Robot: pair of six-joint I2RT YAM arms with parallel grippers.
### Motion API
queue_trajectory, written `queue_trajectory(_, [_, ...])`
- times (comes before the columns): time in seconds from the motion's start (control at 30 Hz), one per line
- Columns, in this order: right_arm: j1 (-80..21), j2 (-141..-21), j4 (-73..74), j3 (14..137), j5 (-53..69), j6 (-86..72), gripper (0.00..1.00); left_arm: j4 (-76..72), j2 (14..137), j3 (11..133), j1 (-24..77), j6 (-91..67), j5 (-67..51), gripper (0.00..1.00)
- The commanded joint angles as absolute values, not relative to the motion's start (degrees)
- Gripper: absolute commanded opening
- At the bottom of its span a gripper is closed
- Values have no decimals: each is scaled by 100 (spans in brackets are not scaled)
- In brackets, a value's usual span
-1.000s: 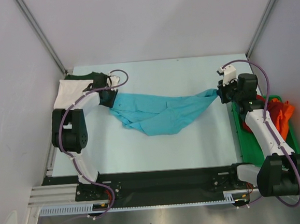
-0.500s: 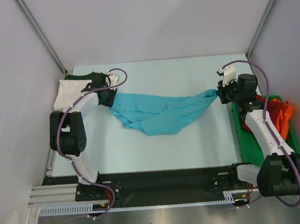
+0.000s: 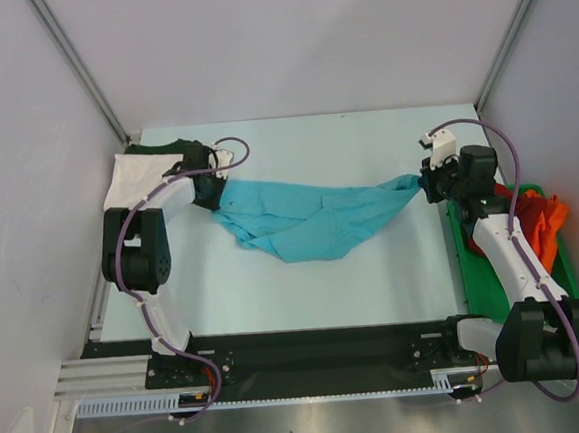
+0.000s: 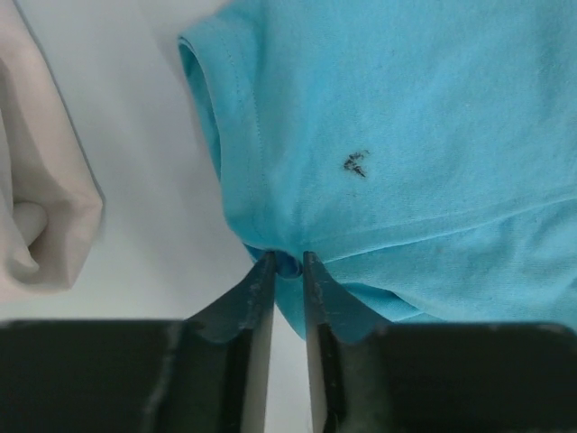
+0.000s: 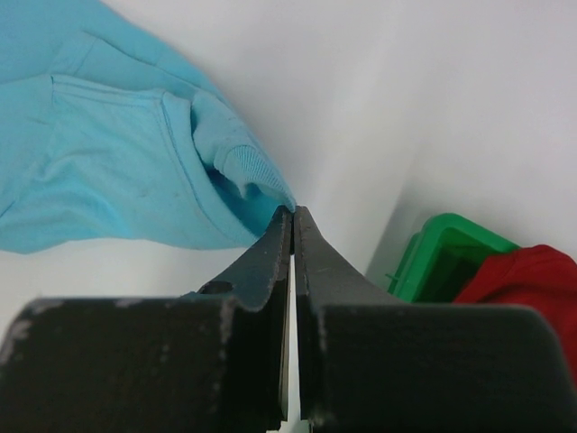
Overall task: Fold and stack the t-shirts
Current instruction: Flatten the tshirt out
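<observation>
A turquoise t-shirt (image 3: 314, 214) lies crumpled and stretched across the middle of the table. My left gripper (image 3: 218, 194) is at its left end, and the left wrist view shows the jaws (image 4: 288, 262) pinching a small fold of the turquoise cloth (image 4: 406, 135). My right gripper (image 3: 425, 181) is shut on the shirt's right tip, with the cloth (image 5: 108, 162) caught at the very fingertips (image 5: 293, 212). A folded white t-shirt (image 3: 131, 179) lies on a dark green one (image 3: 159, 147) at the far left. Red (image 5: 532, 280) and orange (image 3: 545, 218) t-shirts sit in the tray.
The flat green tray (image 3: 563, 255) runs along the table's right edge beside the right arm. Grey walls and slanted metal posts close in the table on the left, back and right. The white shirt's edge (image 4: 36, 207) lies close to the left fingers.
The left gripper's jaws have narrowed onto the turquoise cloth and the left elbow has shifted slightly. The right arm and the shirt have stayed put.
</observation>
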State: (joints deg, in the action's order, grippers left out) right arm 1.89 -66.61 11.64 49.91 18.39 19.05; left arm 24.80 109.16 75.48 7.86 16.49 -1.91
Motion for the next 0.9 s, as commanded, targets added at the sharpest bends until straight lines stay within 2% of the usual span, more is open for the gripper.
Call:
queue_trajectory(0.0, [237, -6460, 923, 4957, 1837, 1863, 0, 2443, 10846, 7787, 817, 1644, -255, 20])
queue_trajectory(0.1, [237, -6460, 905, 4940, 1846, 1863, 0, 2417, 10802, 7770, 826, 1635, -229, 7])
queue_trajectory(0.2, [246, -6460, 879, 4922, 1863, 1855, 0, 2382, 10732, 7778, 835, 1626, -167, 0])
queue_trajectory(0.43, [237, -6486, 870, 5001, 1872, 1863, 0, 2189, 10372, 7455, 896, 1670, -70, 0])
queue_trajectory(0.87, [255, -6688, 949, 5036, 1688, 2232, 0, 1538, 8500, 5916, 896, 2065, 606, 0])
